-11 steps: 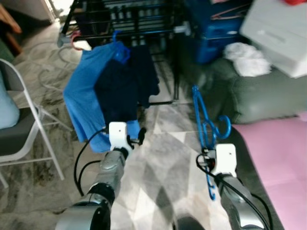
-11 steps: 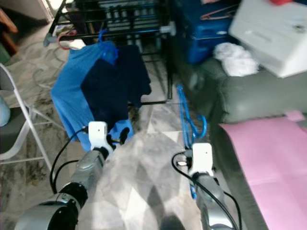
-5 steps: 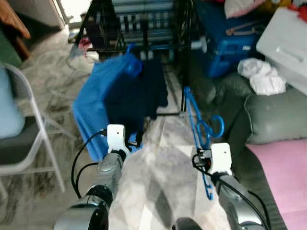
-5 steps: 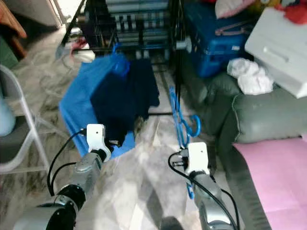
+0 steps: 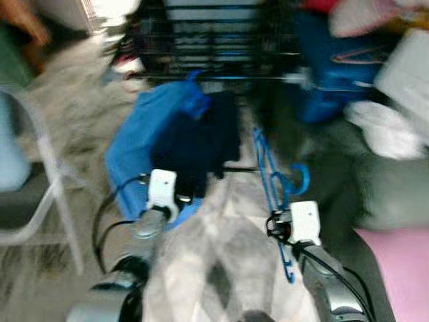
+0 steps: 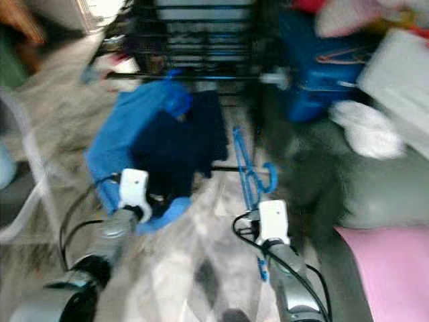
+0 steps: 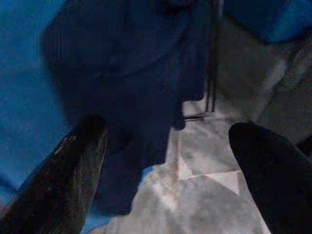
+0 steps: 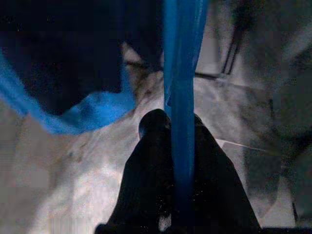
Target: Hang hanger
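Observation:
A blue plastic hanger stands upright in my right gripper, whose black fingers are shut on its flat bar; its hook curls to the right at the top. My left gripper is open with nothing between its fingers, held low in front of the hanging clothes. Ahead stands a black drying rack with a bright blue garment and a dark navy one hanging from its front rail. The head views are blurred.
A white folding chair stands at the left. A blue crate, a white cloth and a dark green sofa with a pink sheet fill the right side. Marble floor lies between my arms.
The camera has moved closer to the rack and the picture has blurred. Both arms keep their poses, the hanger still held in the right gripper.

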{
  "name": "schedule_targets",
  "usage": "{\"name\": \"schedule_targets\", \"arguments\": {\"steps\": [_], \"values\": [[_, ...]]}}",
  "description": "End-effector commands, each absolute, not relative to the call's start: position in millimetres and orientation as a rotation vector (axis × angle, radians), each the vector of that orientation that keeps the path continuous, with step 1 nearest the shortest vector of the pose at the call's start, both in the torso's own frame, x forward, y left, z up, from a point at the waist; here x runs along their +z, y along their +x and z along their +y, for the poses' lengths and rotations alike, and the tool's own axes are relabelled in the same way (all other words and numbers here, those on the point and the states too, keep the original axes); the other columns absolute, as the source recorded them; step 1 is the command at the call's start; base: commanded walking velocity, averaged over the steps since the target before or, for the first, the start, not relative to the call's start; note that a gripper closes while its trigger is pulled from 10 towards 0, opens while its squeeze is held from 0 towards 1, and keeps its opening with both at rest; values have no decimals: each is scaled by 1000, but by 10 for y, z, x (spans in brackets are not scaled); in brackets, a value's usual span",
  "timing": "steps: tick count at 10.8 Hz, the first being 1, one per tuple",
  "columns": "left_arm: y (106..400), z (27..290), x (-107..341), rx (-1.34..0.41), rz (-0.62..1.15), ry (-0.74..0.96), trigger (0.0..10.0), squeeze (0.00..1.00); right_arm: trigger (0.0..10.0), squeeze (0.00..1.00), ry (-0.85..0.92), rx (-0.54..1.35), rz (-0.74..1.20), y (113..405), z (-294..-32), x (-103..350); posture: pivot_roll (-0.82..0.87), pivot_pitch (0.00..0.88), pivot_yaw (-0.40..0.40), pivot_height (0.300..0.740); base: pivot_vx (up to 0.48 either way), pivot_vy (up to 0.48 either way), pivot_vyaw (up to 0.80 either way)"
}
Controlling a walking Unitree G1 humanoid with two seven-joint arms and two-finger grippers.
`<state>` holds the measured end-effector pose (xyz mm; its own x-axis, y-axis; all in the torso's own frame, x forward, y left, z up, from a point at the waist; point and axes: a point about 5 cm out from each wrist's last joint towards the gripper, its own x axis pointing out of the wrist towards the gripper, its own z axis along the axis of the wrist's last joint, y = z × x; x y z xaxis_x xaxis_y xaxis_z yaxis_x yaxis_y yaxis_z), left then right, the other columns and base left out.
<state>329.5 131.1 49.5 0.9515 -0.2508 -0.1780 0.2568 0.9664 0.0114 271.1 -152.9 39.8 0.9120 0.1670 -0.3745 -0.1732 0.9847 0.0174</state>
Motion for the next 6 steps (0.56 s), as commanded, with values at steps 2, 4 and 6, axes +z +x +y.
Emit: {"name": "schedule_targets", "arguments": {"steps": [2, 4, 6], "values": [[3149, 1612, 387, -209, 183, 75, 10000, 0, 10000, 0, -28, 233, 374, 2822, -1366, 394, -74, 129, -23, 740, 0, 0, 0], [2910, 1876, 278, -99, 154, 86, 10000, 0, 10000, 0, -42, 159, 371, 3012, -1345, 406, -14, 150, -29, 740, 0, 0, 0], [2937, 1723, 328, -116, 131, -2, 10000, 0, 10000, 0, 15, -35, 369, 3005, -1566, 382, -9, 137, -5, 740, 0, 0, 0]]}}
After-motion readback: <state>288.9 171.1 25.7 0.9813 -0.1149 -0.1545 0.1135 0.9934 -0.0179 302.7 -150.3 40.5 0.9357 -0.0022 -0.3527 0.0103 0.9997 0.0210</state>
